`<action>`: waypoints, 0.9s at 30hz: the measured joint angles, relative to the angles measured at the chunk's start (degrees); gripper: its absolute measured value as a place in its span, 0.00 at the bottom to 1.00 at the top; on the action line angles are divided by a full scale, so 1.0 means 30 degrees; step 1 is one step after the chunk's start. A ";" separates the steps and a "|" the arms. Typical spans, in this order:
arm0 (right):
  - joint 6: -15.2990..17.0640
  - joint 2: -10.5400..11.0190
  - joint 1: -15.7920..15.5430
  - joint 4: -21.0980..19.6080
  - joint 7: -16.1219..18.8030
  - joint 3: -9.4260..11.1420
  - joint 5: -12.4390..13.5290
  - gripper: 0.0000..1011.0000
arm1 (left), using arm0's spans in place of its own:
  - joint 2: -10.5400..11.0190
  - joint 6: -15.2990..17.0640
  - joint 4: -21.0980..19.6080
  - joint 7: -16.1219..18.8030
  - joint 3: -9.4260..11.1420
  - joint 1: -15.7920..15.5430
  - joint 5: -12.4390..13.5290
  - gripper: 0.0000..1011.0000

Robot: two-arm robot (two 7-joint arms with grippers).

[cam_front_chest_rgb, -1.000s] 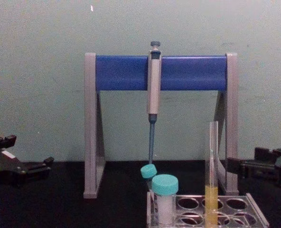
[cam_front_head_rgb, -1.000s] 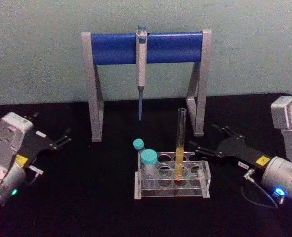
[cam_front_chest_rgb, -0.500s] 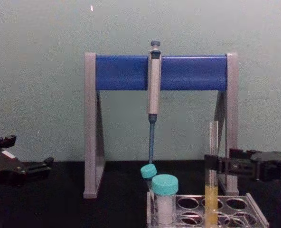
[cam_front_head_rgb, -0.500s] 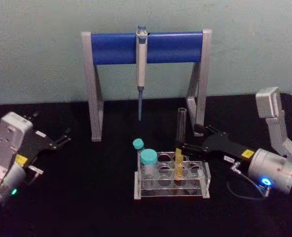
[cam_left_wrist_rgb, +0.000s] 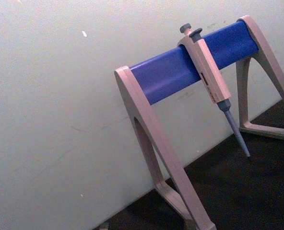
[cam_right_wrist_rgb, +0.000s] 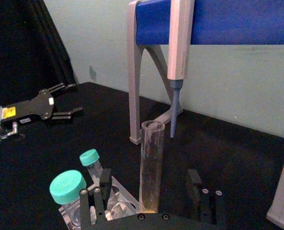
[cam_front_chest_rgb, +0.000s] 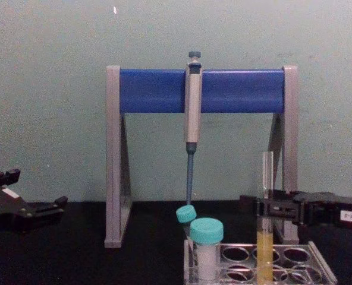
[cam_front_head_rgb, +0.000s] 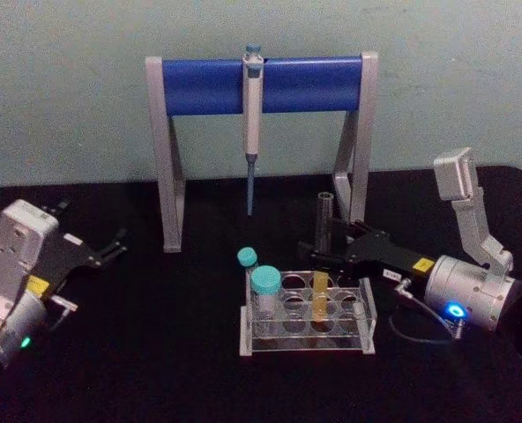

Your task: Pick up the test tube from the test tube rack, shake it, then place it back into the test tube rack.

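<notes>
The test tube [cam_front_head_rgb: 322, 251] stands upright in the clear test tube rack [cam_front_head_rgb: 305, 340], with yellow-orange liquid in its lower part. My right gripper [cam_front_head_rgb: 324, 242] has reached in from the right and is open, one finger on each side of the tube above the rack. In the right wrist view the test tube [cam_right_wrist_rgb: 151, 163] stands in the gap between the fingers [cam_right_wrist_rgb: 195, 182], touching neither. From the chest view the right gripper [cam_front_chest_rgb: 260, 205] sits level with the test tube [cam_front_chest_rgb: 265, 178] at mid-height. My left gripper [cam_front_head_rgb: 111, 247] rests open at the far left.
Two teal-capped tubes [cam_front_head_rgb: 265, 284] stand at the rack's left end. Behind the rack is a tall grey-legged stand with a blue bar [cam_front_head_rgb: 208, 85], and a pipette [cam_front_head_rgb: 252, 115] hangs from it. The tabletop is black.
My right gripper has moved left from beside the rack until its open fingers stand on either side of the test tube. The tube, the rack and the left arm have not moved.
</notes>
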 joint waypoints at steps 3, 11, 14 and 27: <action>-0.0094 -0.0154 0.0314 0.0414 0.0191 -0.0209 0.0006 0.99 | 0.0001 0.0000 0.0000 0.0000 -0.0001 0.0000 0.0001 1.00; -0.0308 -0.0308 0.0638 0.0802 0.0276 -0.0430 -0.0033 0.99 | 0.0000 0.0000 0.0001 0.0000 0.0000 0.0001 0.0001 1.00; -0.0304 -0.0298 0.0624 0.0785 0.0275 -0.0416 -0.0039 0.99 | 0.0000 0.0000 -0.0001 0.0000 0.0000 0.0000 0.0001 1.00; -0.0281 -0.0276 0.0553 0.0707 0.0258 -0.0367 -0.0043 0.86 | 0.0000 0.0000 0.0000 0.0000 0.0000 0.0000 0.0001 1.00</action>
